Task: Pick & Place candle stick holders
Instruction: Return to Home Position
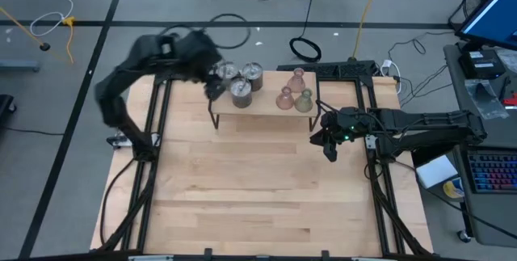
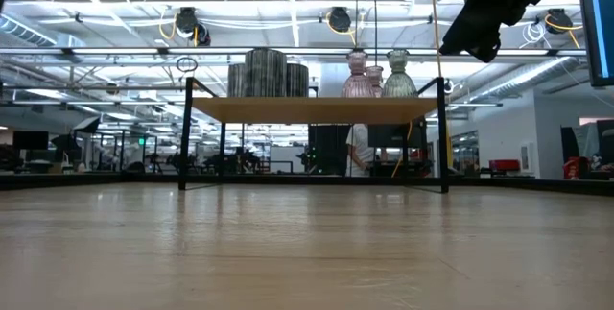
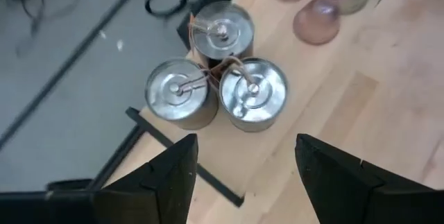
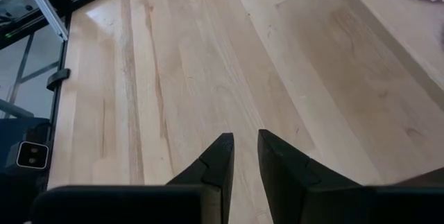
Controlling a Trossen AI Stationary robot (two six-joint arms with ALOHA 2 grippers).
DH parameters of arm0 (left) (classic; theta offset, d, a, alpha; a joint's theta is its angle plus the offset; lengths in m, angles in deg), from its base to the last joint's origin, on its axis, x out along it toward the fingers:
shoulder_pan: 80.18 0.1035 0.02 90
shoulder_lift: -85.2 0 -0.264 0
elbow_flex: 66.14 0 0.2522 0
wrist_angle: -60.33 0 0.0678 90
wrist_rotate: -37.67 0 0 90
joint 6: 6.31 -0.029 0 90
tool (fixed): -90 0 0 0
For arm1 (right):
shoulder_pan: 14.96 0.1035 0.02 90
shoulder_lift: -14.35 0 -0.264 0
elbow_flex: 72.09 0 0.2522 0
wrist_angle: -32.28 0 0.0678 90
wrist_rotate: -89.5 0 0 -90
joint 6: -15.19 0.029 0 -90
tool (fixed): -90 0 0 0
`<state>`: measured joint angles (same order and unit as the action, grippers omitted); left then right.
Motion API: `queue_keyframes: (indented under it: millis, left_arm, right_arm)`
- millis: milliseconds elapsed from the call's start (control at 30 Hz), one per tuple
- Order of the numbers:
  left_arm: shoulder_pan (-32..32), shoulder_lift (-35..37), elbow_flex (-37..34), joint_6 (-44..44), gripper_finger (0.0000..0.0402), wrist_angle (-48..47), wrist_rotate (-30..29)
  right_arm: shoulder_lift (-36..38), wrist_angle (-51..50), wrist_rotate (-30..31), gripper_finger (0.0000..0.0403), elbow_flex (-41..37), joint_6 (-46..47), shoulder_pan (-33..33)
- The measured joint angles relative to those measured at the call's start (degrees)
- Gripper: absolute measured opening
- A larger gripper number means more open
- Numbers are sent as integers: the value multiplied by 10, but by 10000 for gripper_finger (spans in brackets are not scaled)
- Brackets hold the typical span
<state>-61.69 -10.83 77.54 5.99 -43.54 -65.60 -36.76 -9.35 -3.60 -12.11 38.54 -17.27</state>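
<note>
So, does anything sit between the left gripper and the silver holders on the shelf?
Nothing visible. The left gripper hangs open over the three silver holders, with only air between them. The glass holders stand off to one side on the shelf.

3 silver holders [image 3: 252,92], 2 pink holders [image 1: 285,98], 1 olive-green holder [image 1: 304,101].
</note>
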Motion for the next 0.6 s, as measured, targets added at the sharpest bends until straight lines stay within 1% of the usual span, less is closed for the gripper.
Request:
queue_keyframes:
  millis: [133, 233, 300, 400, 500, 600]
  left_arm:
    - [-47, 66, -44, 19, 244, 5, -44]
    - [-89, 124, -109, 61, 244, 20, -65]
    - [-124, 166, -170, 93, 244, 41, -81]
    - [-180, 231, -277, 136, 244, 97, -98]
    - [-234, 294, -385, 157, 244, 172, -101]
    - [-277, 348, -475, 168, 244, 239, -105]
  right_arm:
    - [0, -2, 0, 59, 0, 11, 0]
    - [0, -6, 0, 59, 0, 5, 0]
    - [0, -10, 1, 59, 0, 2, -1]
    - [0, -11, 0, 59, 0, 2, -8]
    - [5, -11, 1, 59, 0, 6, -11]
    - [16, -11, 1, 59, 0, 6, -14]
